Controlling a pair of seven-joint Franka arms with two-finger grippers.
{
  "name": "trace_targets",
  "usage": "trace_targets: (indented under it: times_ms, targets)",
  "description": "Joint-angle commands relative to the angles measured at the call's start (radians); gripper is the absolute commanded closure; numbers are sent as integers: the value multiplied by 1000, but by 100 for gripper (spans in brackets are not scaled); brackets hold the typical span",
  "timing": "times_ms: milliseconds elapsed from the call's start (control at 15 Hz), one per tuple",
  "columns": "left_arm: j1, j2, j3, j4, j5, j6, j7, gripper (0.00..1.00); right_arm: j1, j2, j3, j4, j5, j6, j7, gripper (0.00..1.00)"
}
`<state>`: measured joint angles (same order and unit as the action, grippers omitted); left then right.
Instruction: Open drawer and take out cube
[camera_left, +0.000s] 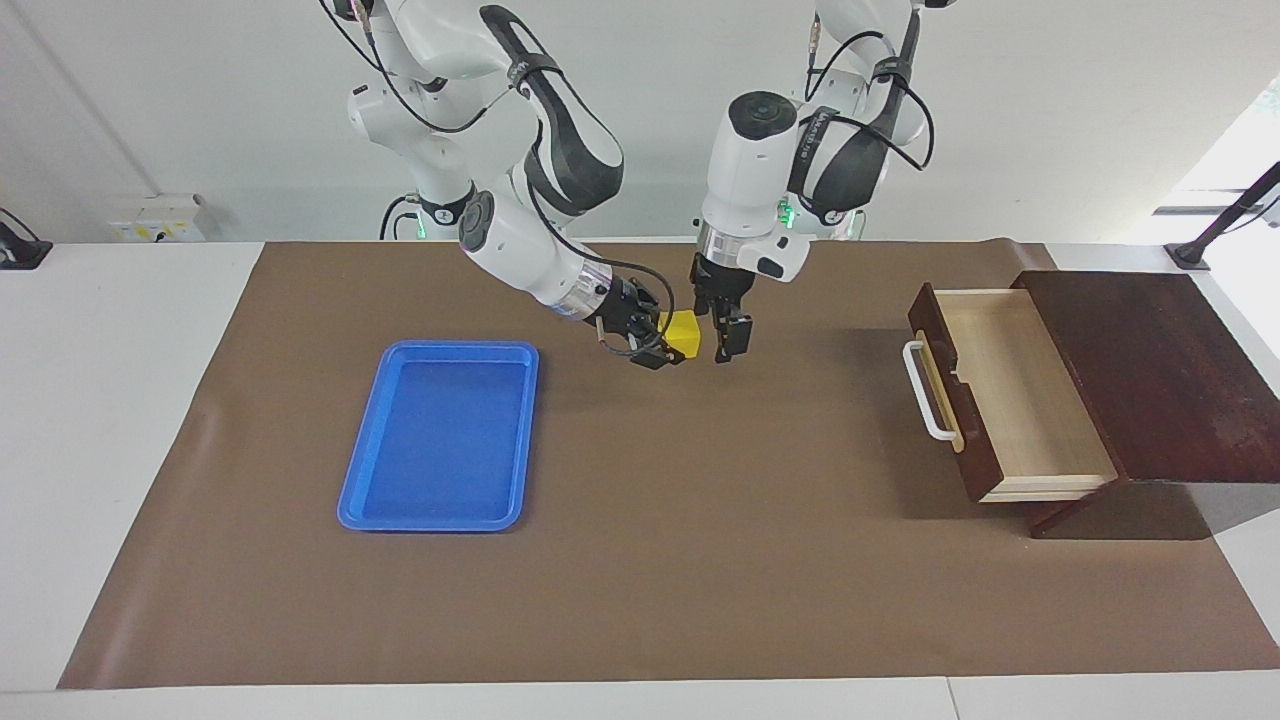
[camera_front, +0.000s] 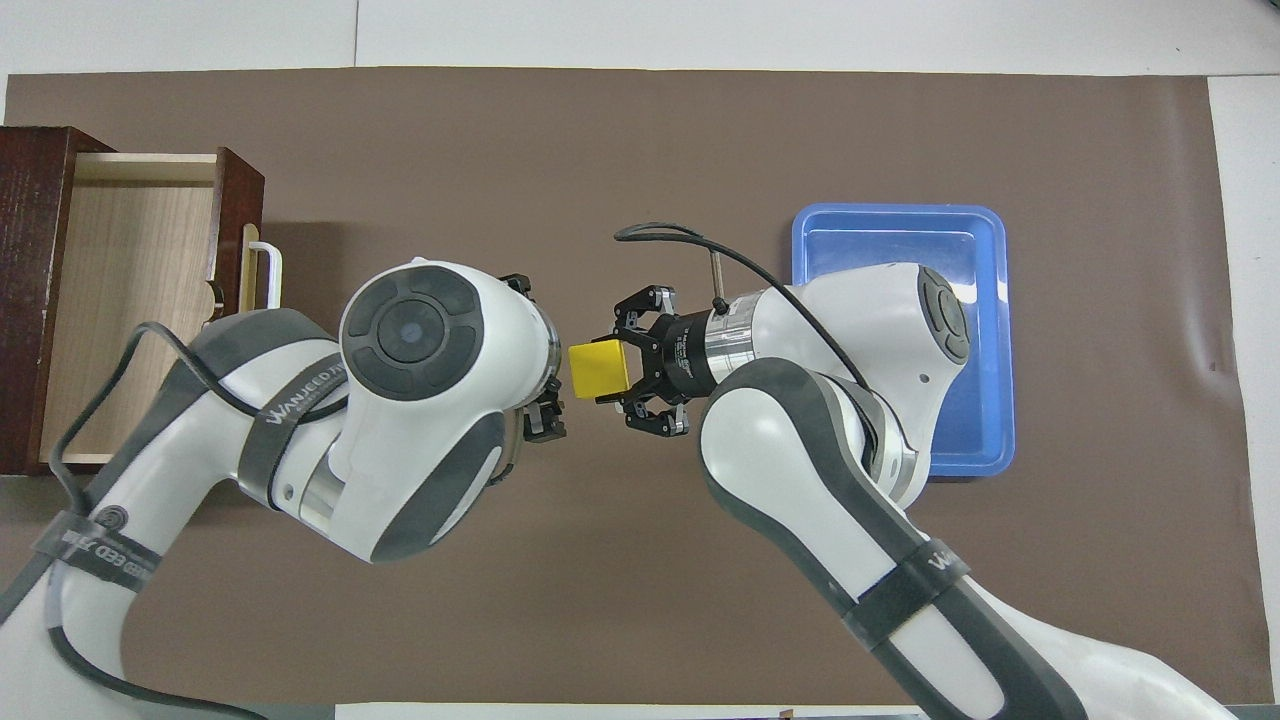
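Note:
The yellow cube (camera_left: 684, 331) is held above the brown mat between the tray and the drawer. My right gripper (camera_left: 672, 345) is shut on it; the cube also shows in the overhead view (camera_front: 598, 368), in the right gripper (camera_front: 615, 372). My left gripper (camera_left: 727, 340) hangs open and empty just beside the cube, toward the drawer, apart from it. The drawer (camera_left: 1010, 390) stands pulled out of the dark wooden box (camera_left: 1150, 370), its white handle (camera_left: 925, 395) facing the mat's middle. Its pale interior (camera_front: 130, 310) is empty.
An empty blue tray (camera_left: 440, 435) lies on the mat toward the right arm's end of the table; in the overhead view (camera_front: 890, 250) the right arm covers part of it. The brown mat (camera_left: 700, 560) covers most of the table.

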<state>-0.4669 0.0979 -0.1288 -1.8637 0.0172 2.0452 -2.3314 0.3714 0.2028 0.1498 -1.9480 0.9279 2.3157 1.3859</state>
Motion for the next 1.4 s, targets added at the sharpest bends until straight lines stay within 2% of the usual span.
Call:
trace_targets:
  times_ms: [0,267,533,667,800,1133,1333]
  targets:
    - [120,-18,-3,-9,24,-48,133,0,-66,9,4,44,20,-68,12,100]
    - [292,-26,-3,-60,99,-36,387,0,-228,24,2,64,6,-124,16,100]
    - [395,-33,-3,-94,138,-5,540,0,-374,47,1,63,-41,-166,2,100]
    - [441,-33,-3,-98,171,10,596,0,-434,84,2,67,-110,-190,-45,100]
    - [506,-32,-3,-95,184,24,712,0,-486,124,2,69,-124,-196,-111,100]
    - [611,-32,-5,-97,185,32,854,0,-541,168,2,67,-126,-214,-220,100]
    - [668,-32,-6,-100,185,44,873,0,-569,179,0,55,-127,-237,-284,100]
